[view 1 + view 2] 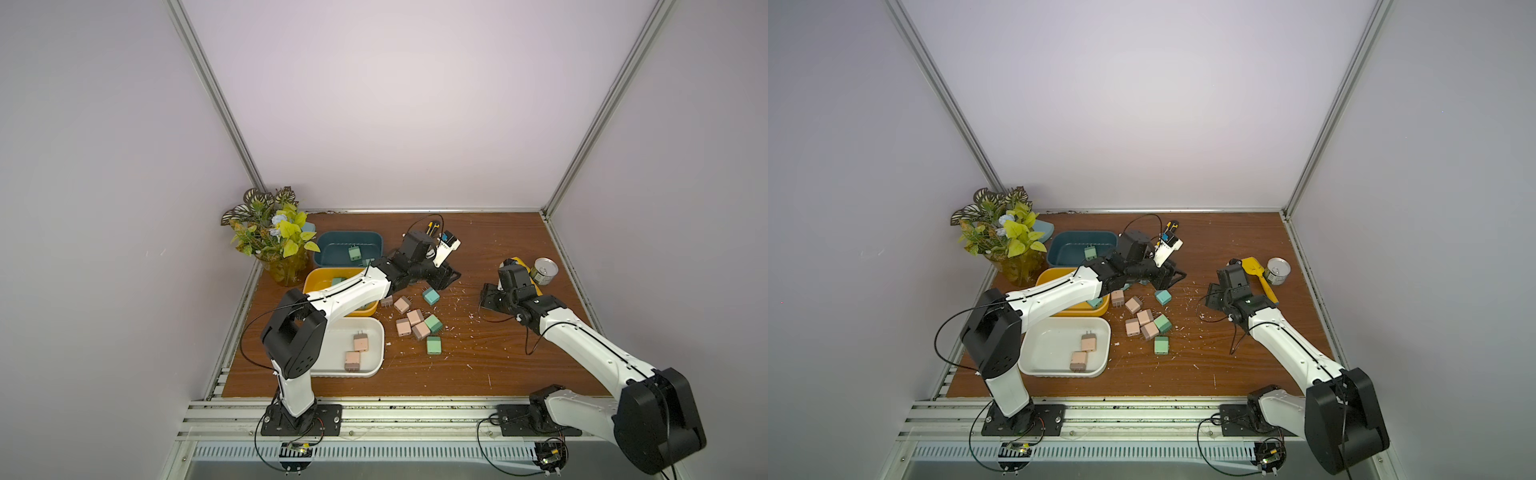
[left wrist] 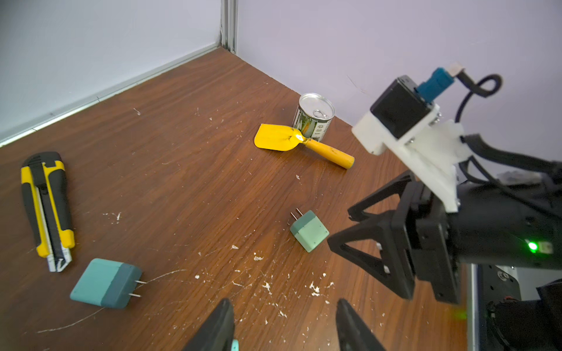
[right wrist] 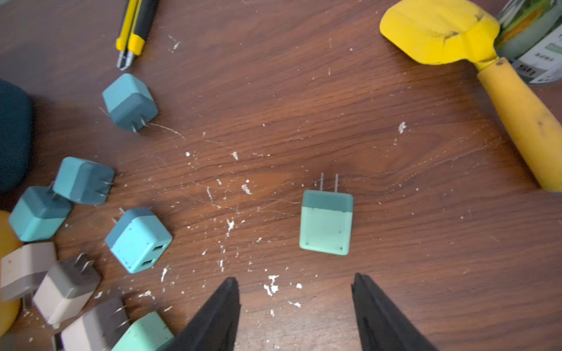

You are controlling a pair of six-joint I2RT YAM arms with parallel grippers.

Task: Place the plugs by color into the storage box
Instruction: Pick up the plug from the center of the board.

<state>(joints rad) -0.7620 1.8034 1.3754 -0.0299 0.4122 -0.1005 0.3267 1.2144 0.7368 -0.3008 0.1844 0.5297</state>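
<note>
I am looking down on a brown wooden table (image 1: 498, 365) inside a pale-walled cell. Three storage bins stand in a row on the left. The dark teal bin (image 1: 332, 243), farthest away, holds two green plugs (image 1: 354, 253). The yellow bin (image 1: 312, 279) in the middle sits partly under my left arm (image 1: 349, 291), with a teal plug (image 1: 338, 281) showing inside. The white bin (image 1: 370, 361), nearest, holds two pink plugs (image 1: 360, 343). A loose cluster of pink and green plugs (image 1: 415, 324) lies at the table's centre, just right of the bins. My left gripper (image 2: 284, 301) reaches past the yellow bin toward the centre, its fingers apart with only bare table between them. My right gripper (image 3: 295, 278) hangs low, right of centre, its fingers likewise spread and empty. A mint plug (image 3: 326, 223) lies flat just beyond its tips, prongs pointing away. A teal-blue plug (image 2: 106, 282) lies near a yellow-and-black utility knife (image 2: 47, 209) toward the far edge. A yellow trowel (image 2: 301, 142) lies right beside a tin can (image 2: 314, 117) on the right. A potted plant (image 1: 274, 237) fills the far left corner.
</note>
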